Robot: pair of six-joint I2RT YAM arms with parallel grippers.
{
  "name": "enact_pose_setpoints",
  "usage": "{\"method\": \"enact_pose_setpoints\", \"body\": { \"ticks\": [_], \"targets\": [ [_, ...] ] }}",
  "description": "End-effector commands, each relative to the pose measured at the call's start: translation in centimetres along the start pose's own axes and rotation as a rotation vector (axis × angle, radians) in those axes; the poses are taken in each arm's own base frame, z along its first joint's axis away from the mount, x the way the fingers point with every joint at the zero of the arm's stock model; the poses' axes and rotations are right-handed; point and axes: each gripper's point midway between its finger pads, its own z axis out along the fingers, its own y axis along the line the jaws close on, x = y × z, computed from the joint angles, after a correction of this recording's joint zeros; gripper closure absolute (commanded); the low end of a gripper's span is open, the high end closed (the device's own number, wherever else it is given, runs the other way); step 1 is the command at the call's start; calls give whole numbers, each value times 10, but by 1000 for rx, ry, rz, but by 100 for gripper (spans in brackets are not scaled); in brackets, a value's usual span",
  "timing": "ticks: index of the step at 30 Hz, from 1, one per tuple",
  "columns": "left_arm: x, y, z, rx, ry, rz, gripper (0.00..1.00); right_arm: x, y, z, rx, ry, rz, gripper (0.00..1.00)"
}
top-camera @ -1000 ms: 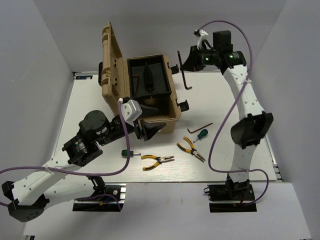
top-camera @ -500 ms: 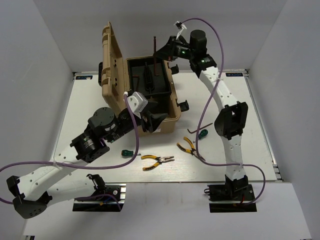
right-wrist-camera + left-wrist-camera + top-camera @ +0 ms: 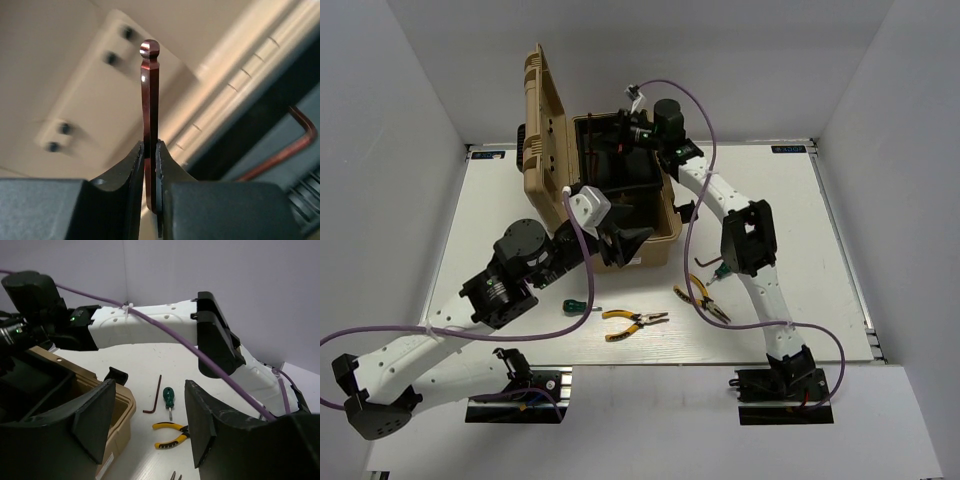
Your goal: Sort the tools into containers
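Note:
The tan toolbox (image 3: 655,235) stands open, lid (image 3: 545,110) upright, black inner tray (image 3: 620,180) showing. My right gripper (image 3: 616,128) hovers over the tray's back, shut on a dark red hex key (image 3: 150,95) that sticks up between the fingers. Another hex key (image 3: 296,145) lies in the tray. My left gripper (image 3: 628,240) is open and empty at the box's front right corner. On the table lie two yellow pliers (image 3: 635,320) (image 3: 701,298), two green screwdrivers (image 3: 576,307) (image 3: 723,268) and a hex key (image 3: 155,399).
The right arm's links (image 3: 745,240) reach across the table right of the box, partly covering the hex key and screwdriver there. White walls close in the table on the left, back and right. The box's black latch (image 3: 116,375) hangs at its right side.
My right gripper has swung left with the hex key, from beyond the box's right side to over the tray. My left gripper has stayed near the box's front right corner.

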Motion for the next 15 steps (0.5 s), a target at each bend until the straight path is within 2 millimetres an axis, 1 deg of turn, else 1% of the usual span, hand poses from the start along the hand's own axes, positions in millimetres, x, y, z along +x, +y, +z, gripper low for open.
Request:
{"method": "enact_pose_setpoints", "body": {
  "ticks": [1,2,3,4,5,6,7,8,9,10,12,13,15],
  "targets": [
    [-6,-1,-10,1,-14,-10,32,-27,18,-3,-22,-71,-89,100],
    [-5,0,-13,-8,-10,-10,32,-28,11,-5,-1,-70,-139,100],
    [-5,0,-13,-8,-10,-10,32,-27,6,-5,19,-66,-140,100],
    [-6,0,-16,-8,-10,-10,32,-28,6,-5,27,-67,-154,100],
    [-4,1,-17,-8,0,-10,32,-24,2,-5,41,-51,-170,100],
    [-4,2,-17,-18,-1,-10,31,-23,2,-5,44,-45,-174,85],
    [-2,2,-19,-18,1,-10,31,-22,-1,-7,52,-41,-174,75],
    [-2,2,-19,-18,1,-10,29,-17,0,-7,44,-22,-179,69],
    [5,4,-19,-30,19,-9,29,-18,3,-8,46,-20,-182,61],
    [5,5,-19,-30,19,-9,28,-17,4,-8,45,-18,-185,55],
    [7,6,-19,-41,28,-18,28,-20,11,-10,37,-15,-193,49],
    [10,6,-17,-42,37,-18,28,-24,16,-13,36,-20,-199,49],
    [14,6,-14,-42,48,-17,28,-24,22,-14,28,-12,-207,46]
  ]
}}
